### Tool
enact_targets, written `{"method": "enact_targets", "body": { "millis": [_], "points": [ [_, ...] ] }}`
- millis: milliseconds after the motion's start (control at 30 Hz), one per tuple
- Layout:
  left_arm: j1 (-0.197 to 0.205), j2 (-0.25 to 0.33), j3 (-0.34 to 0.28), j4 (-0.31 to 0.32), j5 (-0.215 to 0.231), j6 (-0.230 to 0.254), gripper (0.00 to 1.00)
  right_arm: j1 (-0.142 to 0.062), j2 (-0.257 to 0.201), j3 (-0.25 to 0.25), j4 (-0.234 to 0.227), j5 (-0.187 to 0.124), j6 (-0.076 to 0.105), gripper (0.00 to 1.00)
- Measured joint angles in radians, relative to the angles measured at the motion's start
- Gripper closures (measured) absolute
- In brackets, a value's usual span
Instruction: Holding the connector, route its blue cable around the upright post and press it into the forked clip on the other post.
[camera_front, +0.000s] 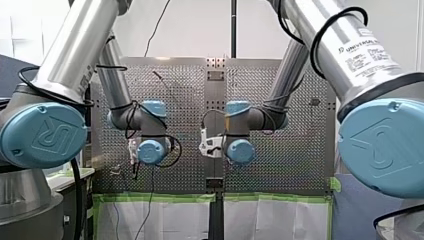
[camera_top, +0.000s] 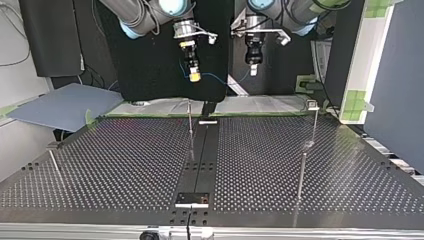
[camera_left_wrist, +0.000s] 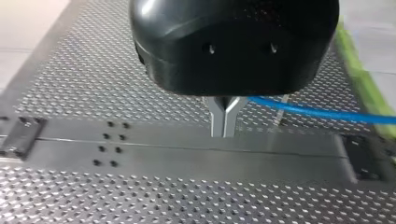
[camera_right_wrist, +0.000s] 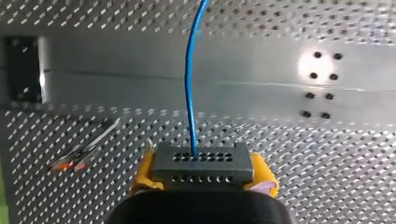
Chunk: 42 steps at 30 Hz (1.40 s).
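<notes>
With my right gripper (camera_right_wrist: 203, 176) clamped on the connector (camera_right_wrist: 201, 161), best keep the blue cable (camera_right_wrist: 189, 84) lightly taut while swinging it round the upright post (camera_top: 190, 125) toward the forked clip (camera_top: 312, 104).

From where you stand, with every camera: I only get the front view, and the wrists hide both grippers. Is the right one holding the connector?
Observer: Yes. The right wrist view shows the right gripper with its yellow pads clamped on the sides of a dark connector. The blue cable leaves the connector's face and runs ahead of the gripper.
Operator: Has the cable gone round a post yet?
Observer: No. In the top view it sags in the air from the right gripper across to the left gripper, high above the table. The thin post at the table's middle stands below it, apart from it.
</notes>
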Motion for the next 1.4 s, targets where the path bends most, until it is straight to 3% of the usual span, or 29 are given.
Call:
{"method": "enact_targets", "body": {
  "millis": [133,233,567,833,1200,1400],
  "points": [
    [0.009,0.032,0.028,-0.032,-0.006,-0.026,1.00,-0.003,-0.033,-0.003,0.033,-0.023,0.028,1.00],
    [0.016,0.059,0.048,-0.059,-0.013,-0.035,1.00,-0.006,-0.059,-0.003,0.059,-0.032,0.033,1.00],
    [0.045,0.144,0.125,-0.147,-0.083,-0.037,1.00,-0.014,-0.145,-0.048,0.145,-0.036,0.007,1.00],
    [0.075,0.157,0.191,-0.215,-0.148,-0.036,1.00,-0.017,-0.213,-0.086,0.213,-0.035,-0.012,1.00],
    [0.121,0.196,0.215,-0.250,-0.191,-0.061,1.00,-0.028,-0.299,-0.168,0.299,-0.038,-0.015,1.00],
    [0.149,0.245,0.216,-0.286,-0.189,-0.066,1.00,-0.033,-0.351,-0.206,0.351,-0.067,-0.022,1.00]
  ]
}}
